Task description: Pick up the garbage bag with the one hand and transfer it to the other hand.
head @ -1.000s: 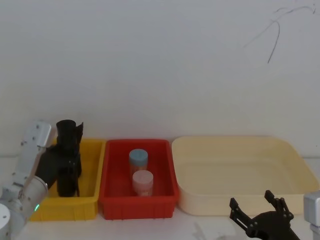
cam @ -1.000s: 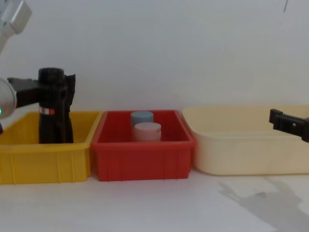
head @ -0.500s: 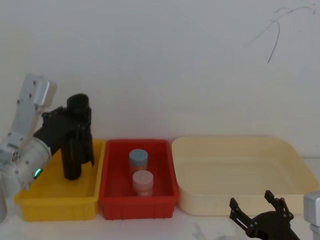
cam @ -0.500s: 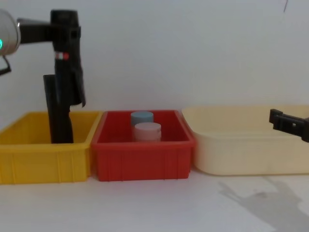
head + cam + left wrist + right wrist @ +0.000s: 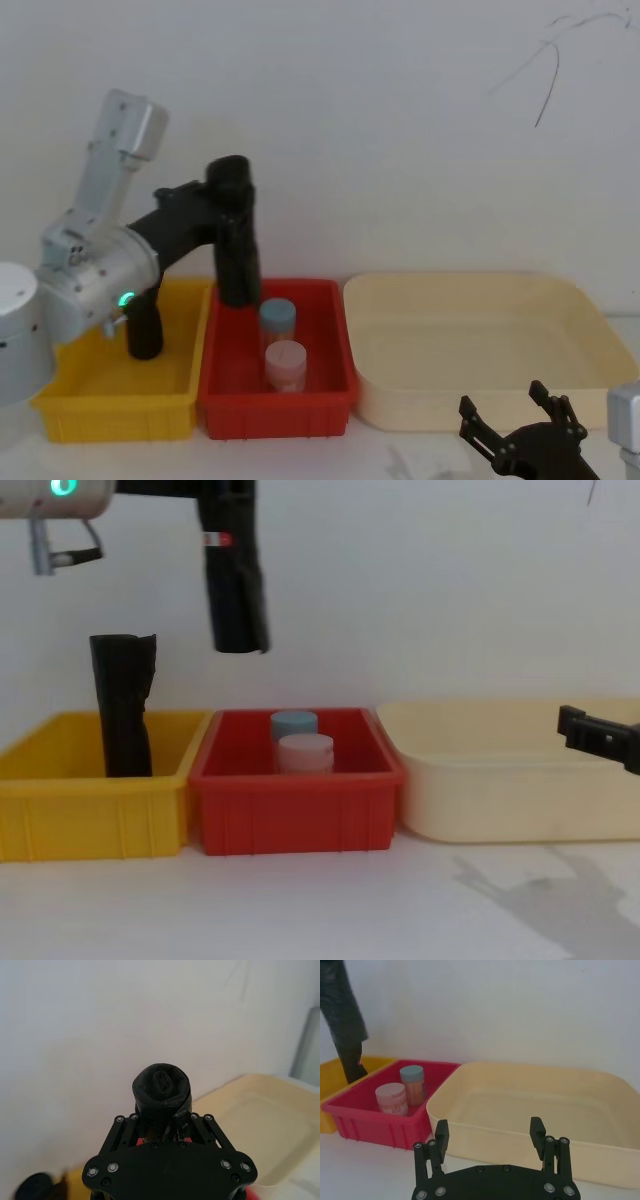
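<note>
The garbage bag (image 5: 237,270), a black roll with a small red-and-white sticker (image 5: 214,540), hangs upright in the air over the left part of the red bin (image 5: 322,402). My left gripper (image 5: 228,196), on the green-ringed arm, is shut on the bag's upper part. The left wrist view looks down on the bag's top end (image 5: 161,1083) between the fingers. My right gripper (image 5: 489,1130) stands open and low in front of the cream tray (image 5: 600,1091), holding nothing.
A second black roll (image 5: 122,705) with a ragged top stands in the yellow bin (image 5: 90,815). The red bin holds a blue-capped jar (image 5: 294,723) and a pink-capped jar (image 5: 305,750). A white wall lies close behind the bins.
My left gripper has lifted the garbage bag up out of the yellow bin and carried it to the right, over the red bin. The right gripper has not moved.
</note>
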